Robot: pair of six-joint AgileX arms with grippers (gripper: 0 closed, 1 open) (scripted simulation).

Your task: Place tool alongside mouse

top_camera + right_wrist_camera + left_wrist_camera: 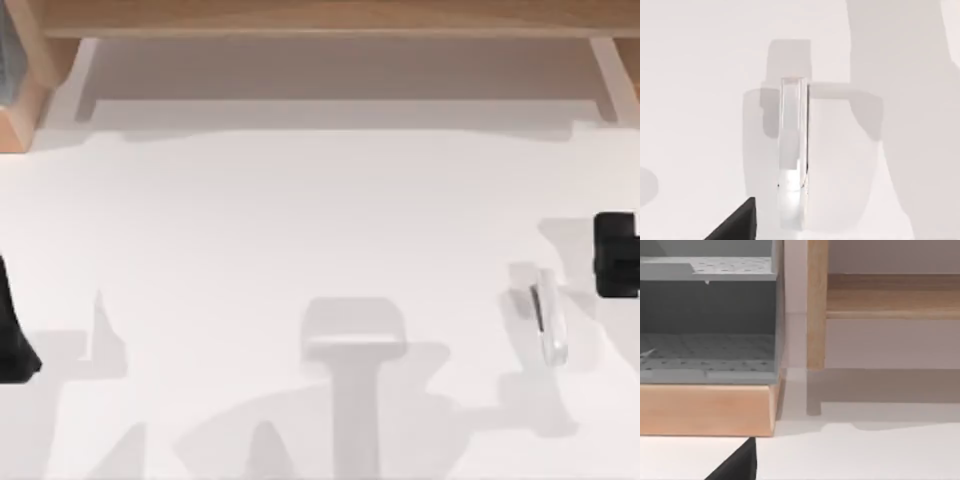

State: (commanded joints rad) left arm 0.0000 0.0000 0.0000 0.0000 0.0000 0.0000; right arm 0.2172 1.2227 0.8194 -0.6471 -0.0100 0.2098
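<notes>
The tool (548,322) is a slim whitish-silvery bar lying flat on the white table (250,230) at the right, its long side running from back to front. In the right wrist view the tool (792,150) lies straight below the camera, with a thin dark strip along one side. My right gripper (612,255) hangs at the table's right edge, just right of the tool and a little farther back, touching nothing. My left gripper (12,345) sits at the far left edge. The mouse is out of view.
A wooden shelf (320,20) runs along the back of the table. At the back left stands a grey perforated rack (705,330) on a wooden base (705,410), beside a wooden post (816,305). Grey shadows fall across the table's front middle.
</notes>
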